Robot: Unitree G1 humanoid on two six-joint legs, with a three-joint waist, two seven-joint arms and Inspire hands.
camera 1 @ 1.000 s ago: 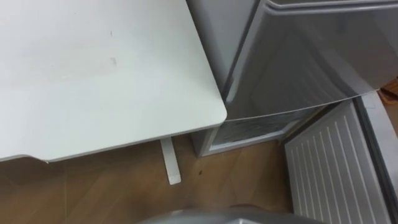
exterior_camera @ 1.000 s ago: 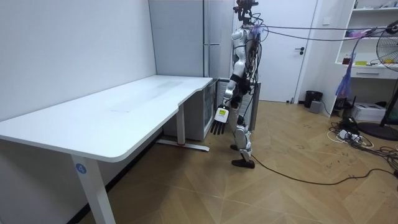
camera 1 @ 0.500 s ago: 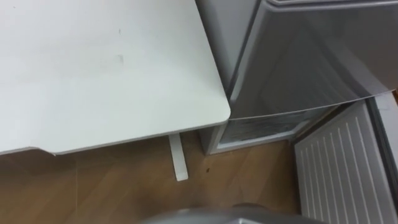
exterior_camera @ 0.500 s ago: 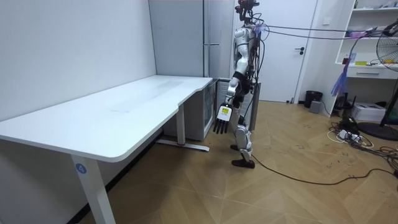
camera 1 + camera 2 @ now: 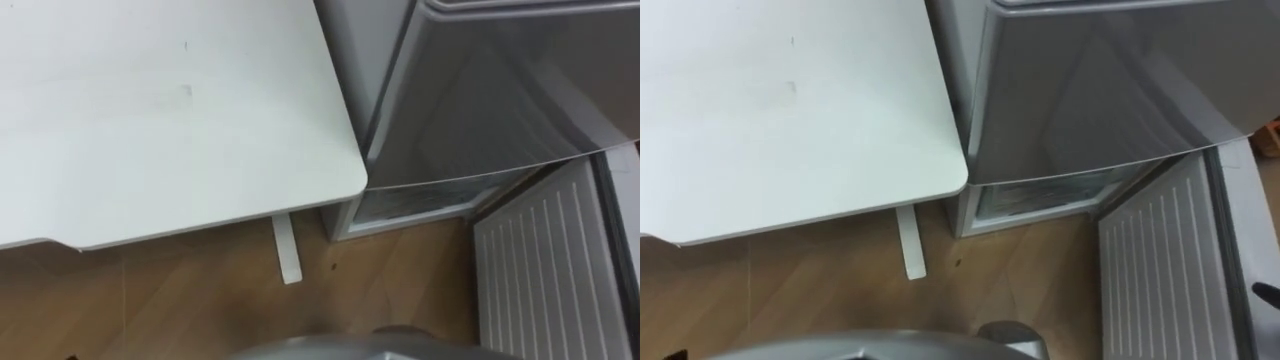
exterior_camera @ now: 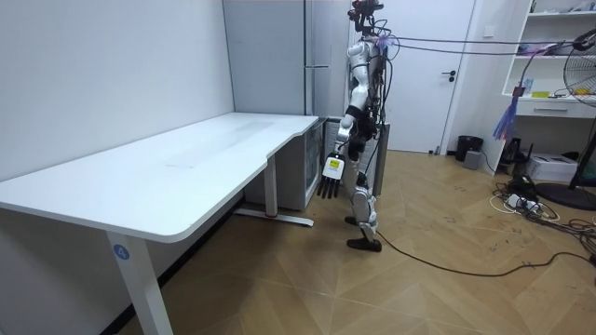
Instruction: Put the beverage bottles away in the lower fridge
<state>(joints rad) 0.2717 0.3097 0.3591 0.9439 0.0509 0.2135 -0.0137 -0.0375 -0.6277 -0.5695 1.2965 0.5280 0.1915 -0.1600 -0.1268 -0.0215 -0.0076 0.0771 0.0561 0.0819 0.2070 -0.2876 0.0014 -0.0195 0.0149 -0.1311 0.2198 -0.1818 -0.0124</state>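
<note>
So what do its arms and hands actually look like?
In the room view, the left arm is slim, made of silver-white shells with darker joints. The left robot hand is black and shaped like a person's hand, with a small white-and-yellow tag at its back. Dark cables bunch up near the shoulders.

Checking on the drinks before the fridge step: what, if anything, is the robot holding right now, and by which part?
Nothing in the left hand, which hangs open and empty by the fridge. What the right hand holds cannot be told.
</note>
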